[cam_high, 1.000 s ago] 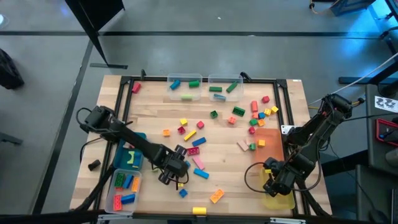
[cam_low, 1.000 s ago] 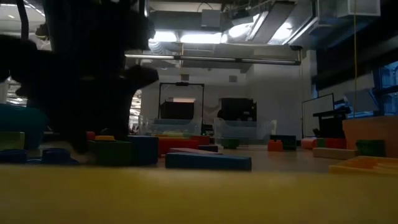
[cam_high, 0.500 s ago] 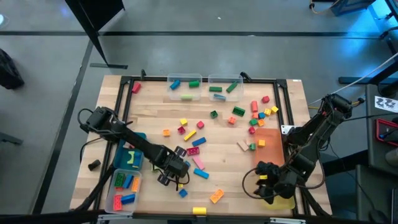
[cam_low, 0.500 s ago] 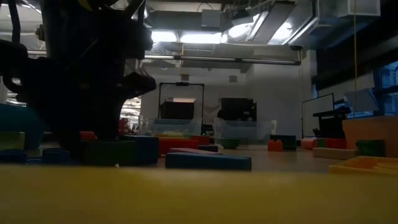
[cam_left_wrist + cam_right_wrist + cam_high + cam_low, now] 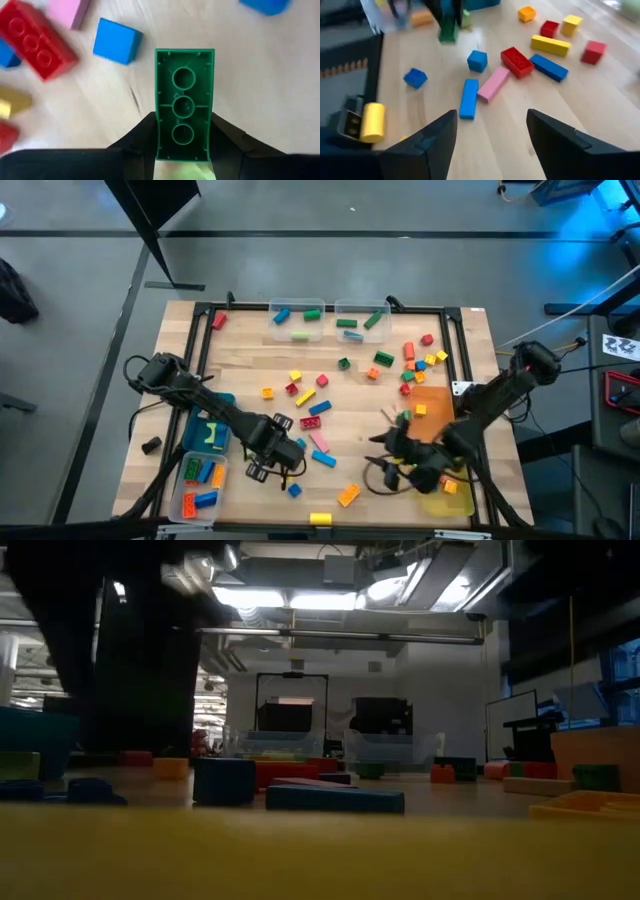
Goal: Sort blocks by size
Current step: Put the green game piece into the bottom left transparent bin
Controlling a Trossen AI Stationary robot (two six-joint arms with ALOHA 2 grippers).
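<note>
Left tool (image 5: 183,150) | clamped on green block (image 5: 183,102) | block upright between fingers, above table (image 5: 260,75)

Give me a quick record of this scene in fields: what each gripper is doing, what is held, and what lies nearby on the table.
left gripper: shut on green brick, lifted off the wooden table
green brick: hollow underside faces the wrist camera
near it: blue cube, red studded brick
right gripper: open, empty, over the table's front right part
ahead of right gripper: pink bar, blue bar
</note>
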